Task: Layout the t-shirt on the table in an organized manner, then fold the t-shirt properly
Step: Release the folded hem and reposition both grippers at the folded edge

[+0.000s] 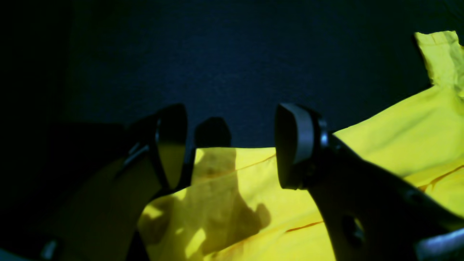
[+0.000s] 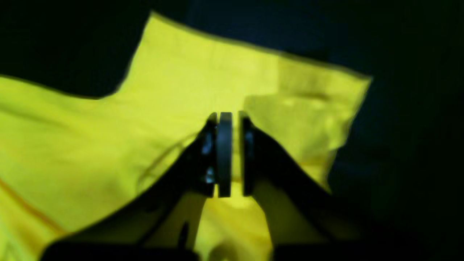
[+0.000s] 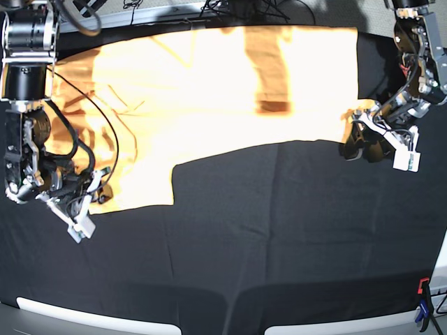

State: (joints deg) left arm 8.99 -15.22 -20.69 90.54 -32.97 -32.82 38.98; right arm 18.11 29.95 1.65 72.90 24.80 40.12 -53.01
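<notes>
The light orange-yellow t-shirt (image 3: 209, 91) lies spread across the far part of the black table (image 3: 279, 230). In the base view my left gripper (image 3: 350, 145) is at the shirt's right-hand lower corner. In the left wrist view it (image 1: 232, 145) is open, its fingers just above the shirt's edge (image 1: 398, 137), with black table (image 1: 232, 54) beyond. My right gripper (image 3: 102, 190) is at the lower edge of the shirt's left-hand part. In the right wrist view it (image 2: 230, 154) has its jaws nearly closed above the yellow cloth (image 2: 72, 137), with a fold of cloth to its right.
A black cable (image 3: 105, 118) of the right arm hangs over the shirt's left part. Light grey edge pieces (image 3: 98, 317) run along the front of the table. Loose cables (image 3: 230, 10) lie behind the far edge. A small clamp (image 3: 422, 307) stands at the front right.
</notes>
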